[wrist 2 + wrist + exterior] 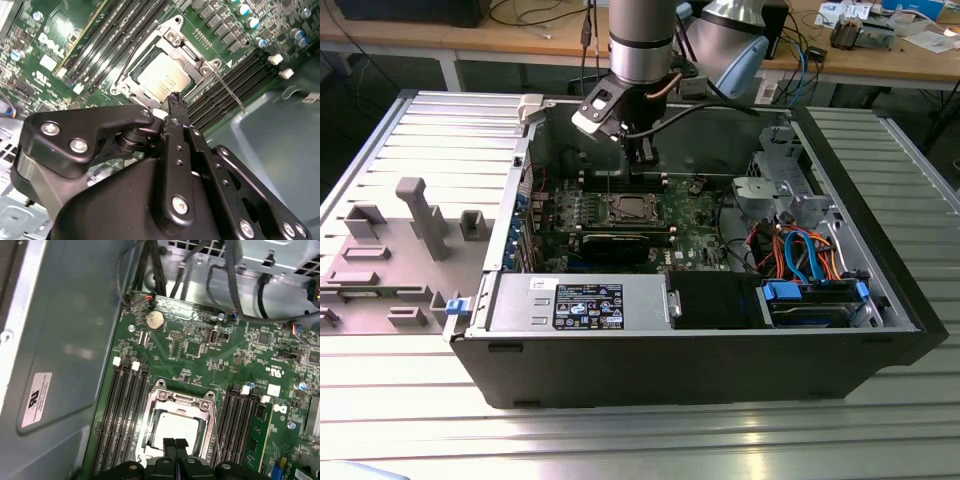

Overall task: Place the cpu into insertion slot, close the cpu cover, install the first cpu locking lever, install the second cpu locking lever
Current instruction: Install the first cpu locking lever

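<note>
Closest up was the claw (175, 444), black fingertips pressed together with only a seam between them and nothing pinched. It hung low over the near rim of the slot (161, 385), and whether the tips touched the metal I could not tell. In the exterior view the claw (641, 160) hung inside the open case (700, 360), which lay on the worktop (620, 440), with the arm reaching down over the case's far wall.

And the cpu (176, 427)? It lay in the slot, silvery top up, flat and square to the rim, mid-board between the two banks of memory slots (125, 410). Step one looked done.

The cover (207, 415) lay down around the chip, its frame bordering the silver square on every side that showed. By my reading, step two was done too.

Then the levers. In the second wrist view one thin wire lever (229, 91) stuck out from a corner of the slot, slanting across the memory slots (250, 70) towards the case wall. To me that looked unlatched. A second wire (131, 55) ran along the opposite side of the frame; hooked or not, I could not say. So two steps looked finished, and the locking remained.
</note>
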